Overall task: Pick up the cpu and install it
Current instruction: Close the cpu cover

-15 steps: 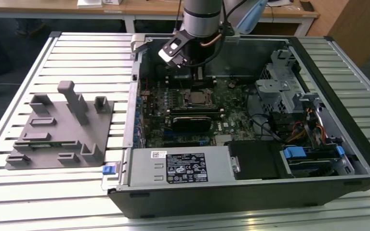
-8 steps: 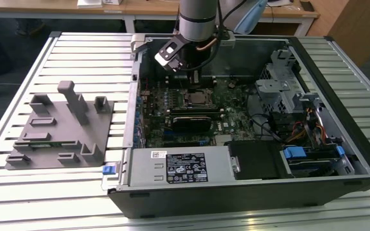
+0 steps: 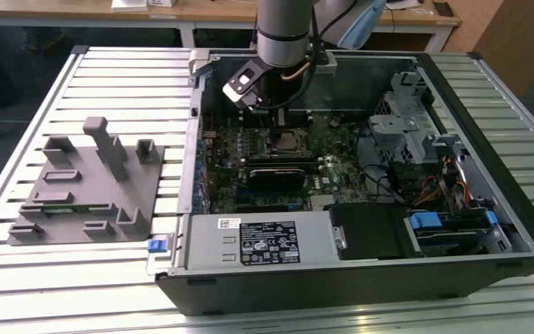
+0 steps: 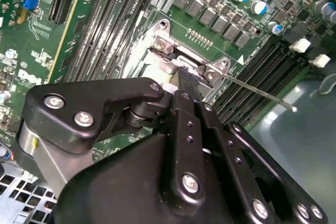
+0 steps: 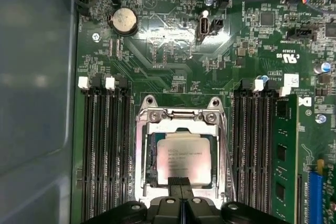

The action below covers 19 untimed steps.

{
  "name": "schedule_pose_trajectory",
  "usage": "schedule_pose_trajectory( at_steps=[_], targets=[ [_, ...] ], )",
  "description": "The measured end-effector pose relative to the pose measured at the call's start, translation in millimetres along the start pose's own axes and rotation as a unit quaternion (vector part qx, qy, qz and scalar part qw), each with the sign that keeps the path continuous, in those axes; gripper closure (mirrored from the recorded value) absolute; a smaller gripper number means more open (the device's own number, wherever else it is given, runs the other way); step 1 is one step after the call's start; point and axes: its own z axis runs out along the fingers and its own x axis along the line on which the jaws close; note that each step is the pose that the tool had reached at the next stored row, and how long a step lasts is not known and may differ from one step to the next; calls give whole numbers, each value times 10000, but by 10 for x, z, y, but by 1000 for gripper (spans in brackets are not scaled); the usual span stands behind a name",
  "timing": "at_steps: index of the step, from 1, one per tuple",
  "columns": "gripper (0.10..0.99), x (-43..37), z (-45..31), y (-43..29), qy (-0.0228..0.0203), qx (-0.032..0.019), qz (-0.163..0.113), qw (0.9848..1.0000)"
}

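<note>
End effector [image 5: 181, 186] closed (gripping nothing), tips over cpu [image 5: 184, 156] seated in socket [image 5: 149, 129].

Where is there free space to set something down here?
Bare table slats lie beyond the grey fixture and on its near side, toward the exterior view's left. Inside the computer case it is crowded: the gripper hangs over the cpu in its socket.
</note>
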Motion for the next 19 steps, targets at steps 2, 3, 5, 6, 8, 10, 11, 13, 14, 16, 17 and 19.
schedule_pose_trajectory(
  at_steps=[2, 3, 5, 6, 8, 10, 11, 13, 14, 16, 17, 19],
  targets=[
    [980, 0, 20, -1, 0, 0, 0, 10000],
    [980, 1, 33, -1, 0, 0, 0, 10000],
    [980, 1, 53, -2, 0, 0, 0, 10000],
    [980, 0, 59, -2, -2, 2, 0, 10000],
    [980, 1, 70, -3, -1, 1, 0, 10000],
    [980, 0, 73, -3, -3, 2, 0, 10000],
    [980, 0, 73, 0, -3, 2, 0, 10000],
    [980, 1, 76, 15, 0, 1, 1, 10000],
    [980, 2, 76, 26, 0, 0, 1, 10000],
    [980, 1, 77, 43, 0, -1, 0, 10000],
    [980, 1, 76, 46, 0, -1, 0, 10000],
    [980, 2, 51, 49, 2, -2, 0, 10000]
  ],
)
